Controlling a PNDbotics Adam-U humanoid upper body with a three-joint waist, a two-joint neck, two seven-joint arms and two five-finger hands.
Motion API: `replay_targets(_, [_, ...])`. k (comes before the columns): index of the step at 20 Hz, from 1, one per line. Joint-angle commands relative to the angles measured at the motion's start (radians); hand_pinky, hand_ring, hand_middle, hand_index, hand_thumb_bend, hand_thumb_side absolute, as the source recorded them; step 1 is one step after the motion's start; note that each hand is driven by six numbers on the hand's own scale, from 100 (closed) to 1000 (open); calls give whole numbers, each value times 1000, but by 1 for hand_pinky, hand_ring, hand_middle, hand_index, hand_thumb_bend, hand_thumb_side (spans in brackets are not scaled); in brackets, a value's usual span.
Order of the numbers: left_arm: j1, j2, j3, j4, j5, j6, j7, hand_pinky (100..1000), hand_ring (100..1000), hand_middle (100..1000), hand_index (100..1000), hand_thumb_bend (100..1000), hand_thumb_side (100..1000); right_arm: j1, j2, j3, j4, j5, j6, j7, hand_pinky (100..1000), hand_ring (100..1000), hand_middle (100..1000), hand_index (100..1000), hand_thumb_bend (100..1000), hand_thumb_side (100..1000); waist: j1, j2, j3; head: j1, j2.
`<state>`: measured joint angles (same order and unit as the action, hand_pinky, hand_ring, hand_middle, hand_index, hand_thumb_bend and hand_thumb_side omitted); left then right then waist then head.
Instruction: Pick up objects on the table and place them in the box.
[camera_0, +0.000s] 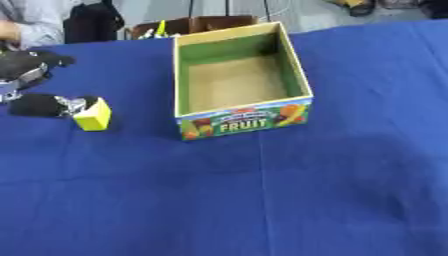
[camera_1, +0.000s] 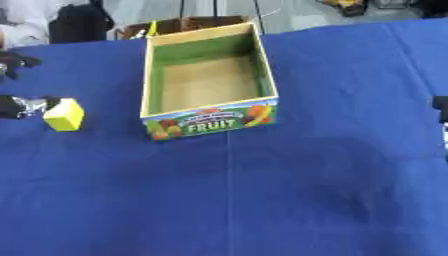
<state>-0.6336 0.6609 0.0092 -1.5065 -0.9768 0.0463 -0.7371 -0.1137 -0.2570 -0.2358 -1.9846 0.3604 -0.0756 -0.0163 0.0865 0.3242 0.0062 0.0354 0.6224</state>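
Left hand at the yellow block, beside the box

The left hand (camera_0: 39, 105) is open, with the yellow block (camera_0: 94, 115) at its fingertips, over the blue table (camera_0: 262, 200); the open fruit box (camera_0: 243, 120) stands just beyond the block, away from the hand. Right hand (camera_1: 442, 112): cannot tell.

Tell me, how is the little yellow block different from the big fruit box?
The yellow block is small and solid; the fruit box is far larger, open on top and looks empty. The block is plain yellow, while the box has green inner walls and a picture label reading FRUIT. The robot's left hand is at the block; nothing touches the box. Both have boxy shapes and are over the blue cloth.
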Motion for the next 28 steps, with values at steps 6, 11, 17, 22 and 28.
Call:
replay_targets(6, [-81, 59, -18, 155, -3, -47, -83, 681, 775, 943, 1000, 408, 612, -3, -23, 5, -15, -2, -4, 8, 788, 822, 687, 760, 100, 897, 4, -18, -7, 12, -11])
replay_targets(11, [-123, 62, -29, 210, -46, -81, -117, 678, 766, 942, 1000, 341, 614, -2, -23, 8, -15, 2, -4, 13, 788, 823, 686, 760, 100, 897, 8, -16, -11, 19, -10])
replay_targets(17, [-175, 60, -43, 300, -55, -119, -130, 673, 756, 943, 1000, 261, 594, -1, -25, 10, -15, 5, -5, 17, 789, 825, 686, 760, 100, 897, 12, -15, -17, 28, -10])
replay_targets(22, [-203, 61, -58, 360, -56, -150, -164, 703, 781, 985, 1000, 452, 543, -1, -25, 12, -15, 8, -7, 19, 789, 825, 684, 757, 100, 897, 15, -12, -23, 33, -14])
replay_targets(28, [-230, 59, -59, 382, -88, -178, -169, 702, 790, 994, 1000, 502, 538, -1, -25, 14, -15, 12, -7, 24, 789, 827, 683, 756, 100, 898, 20, -7, -28, 38, -20])
